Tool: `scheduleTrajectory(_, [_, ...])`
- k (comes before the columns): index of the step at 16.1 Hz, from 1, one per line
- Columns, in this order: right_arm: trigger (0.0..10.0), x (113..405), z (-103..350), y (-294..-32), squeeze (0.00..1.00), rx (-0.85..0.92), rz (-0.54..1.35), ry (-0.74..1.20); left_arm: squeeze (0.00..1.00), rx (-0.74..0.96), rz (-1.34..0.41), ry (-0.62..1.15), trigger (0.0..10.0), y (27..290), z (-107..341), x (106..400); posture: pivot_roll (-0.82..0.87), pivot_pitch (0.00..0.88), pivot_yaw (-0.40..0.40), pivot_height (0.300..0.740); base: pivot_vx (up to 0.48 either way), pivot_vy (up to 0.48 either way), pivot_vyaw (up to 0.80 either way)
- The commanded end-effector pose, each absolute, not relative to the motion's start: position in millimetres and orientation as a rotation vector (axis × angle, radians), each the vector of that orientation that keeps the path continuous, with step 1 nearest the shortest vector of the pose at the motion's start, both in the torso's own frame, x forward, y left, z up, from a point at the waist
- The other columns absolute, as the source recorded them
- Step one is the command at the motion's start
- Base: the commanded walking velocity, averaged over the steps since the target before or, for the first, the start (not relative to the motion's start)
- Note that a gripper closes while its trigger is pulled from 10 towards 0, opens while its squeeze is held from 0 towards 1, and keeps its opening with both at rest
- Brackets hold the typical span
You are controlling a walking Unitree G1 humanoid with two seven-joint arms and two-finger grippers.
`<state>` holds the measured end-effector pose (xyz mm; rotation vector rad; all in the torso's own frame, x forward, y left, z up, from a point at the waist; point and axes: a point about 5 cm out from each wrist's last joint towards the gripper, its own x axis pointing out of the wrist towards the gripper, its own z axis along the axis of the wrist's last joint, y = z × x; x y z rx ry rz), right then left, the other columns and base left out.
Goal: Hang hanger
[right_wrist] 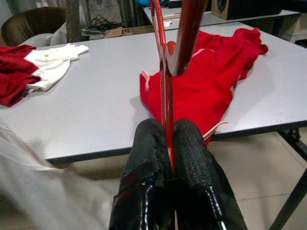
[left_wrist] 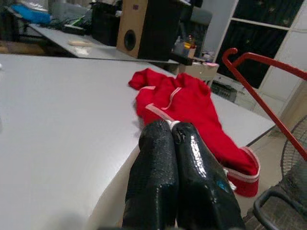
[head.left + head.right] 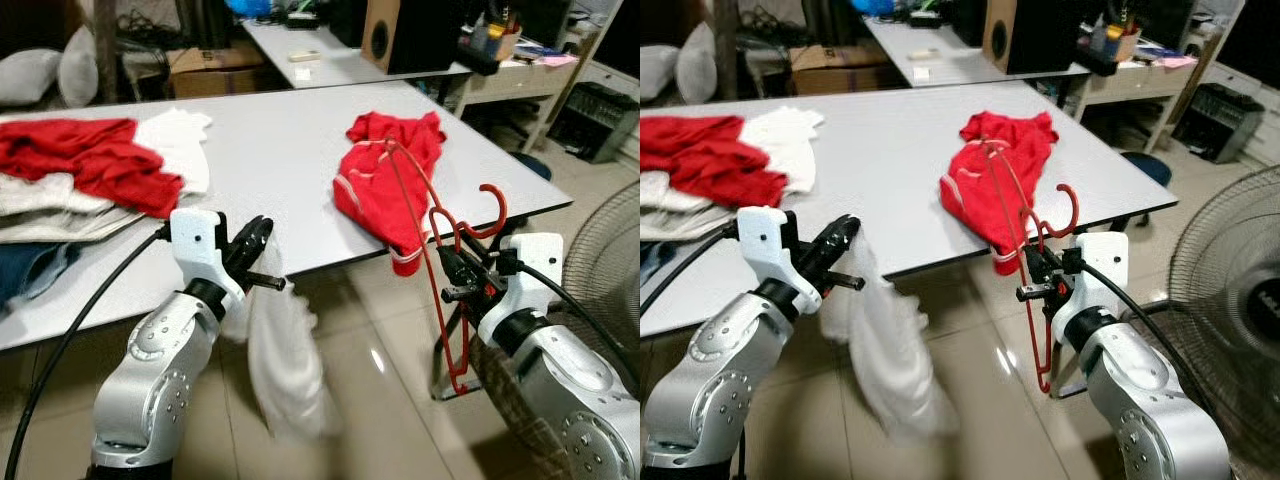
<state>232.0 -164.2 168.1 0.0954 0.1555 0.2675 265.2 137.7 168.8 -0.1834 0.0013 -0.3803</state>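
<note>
1. Head views: my left hand (image 3: 262, 243) pinches a white cloth (image 3: 285, 365) hanging below the bench (image 3: 270, 150) edge; my right hand (image 3: 455, 270) clamps the red hanger (image 3: 445, 290), held upright off the edge.
2. Left wrist: fingers (image 2: 158, 158) pressed together toward the red garment (image 2: 192, 115).
3. Right wrist: fingers (image 1: 192, 148) grip the hanger wire.

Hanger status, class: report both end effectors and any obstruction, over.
Right end effector shut on red hanger, held off the table edge. Left end effector shut on white garment, hanging. Red shirt lies on table, clear of hanger.
</note>
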Motion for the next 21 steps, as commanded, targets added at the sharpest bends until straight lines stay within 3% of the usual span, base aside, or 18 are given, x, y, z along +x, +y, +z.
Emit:
scheduleTrajectory(1, [10.0, 230, 169, -167, 0.00, 0.083, 0.261, 0.166, 0.00, -0.196, -0.416, -0.029, 10.0, 132, 175, 264, -0.02, 0.000, -0.031, 0.740, 0.352, 0.000, -0.76])
scheduleTrajectory(6, [10.0, 225, 173, -166, 0.00, 0.077, 0.313, 0.149, 0.00, -0.183, -0.451, -0.037, 10.0, 128, 177, 265, -0.02, 0.000, -0.032, 0.740, 0.353, 0.000, -0.56])
scheduleTrajectory(8, [10.0, 211, 193, -164, 0.00, 0.138, 0.581, 0.091, 0.00, -0.197, -0.509, -0.108, 10.0, 122, 202, 276, -0.02, 0.000, -0.034, 0.740, 0.352, 0.000, 0.00])
scheduleTrajectory(10, [10.0, 187, 213, -181, 0.00, 0.076, 0.876, 0.108, 0.00, -0.132, -0.557, -0.168, 10.0, 118, 229, 305, -0.02, 0.000, -0.033, 0.740, 0.356, 0.000, 0.00])
scheduleTrajectory(12, [10.0, 179, 227, -196, 0.00, 0.057, 0.999, 0.140, 0.00, -0.046, -0.546, -0.196, 10.0, 125, 250, 337, -0.02, 0.000, -0.020, 0.740, 0.364, 0.000, 0.00])
scheduleTrajectory(15, [10.0, 173, 228, -197, 0.00, -0.004, 1.142, 0.253, 0.00, 0.002, -0.527, -0.258, 10.0, 133, 286, 366, -0.03, 0.000, -0.015, 0.740, 0.376, 0.000, 0.00])
scheduleTrajectory(17, [10.0, 175, 212, -194, 0.00, -0.084, 1.175, 0.396, 0.00, -0.009, -0.584, -0.342, 10.0, 127, 322, 375, -0.02, 0.000, -0.018, 0.740, 0.377, 0.000, 0.00])
scheduleTrajectory(21, [10.0, 196, 201, -194, 0.00, -0.222, 1.104, 0.398, 0.00, 0.082, -0.620, -0.362, 10.0, 126, 329, 382, 0.00, 0.000, -0.032, 0.740, 0.386, 0.000, 0.00])
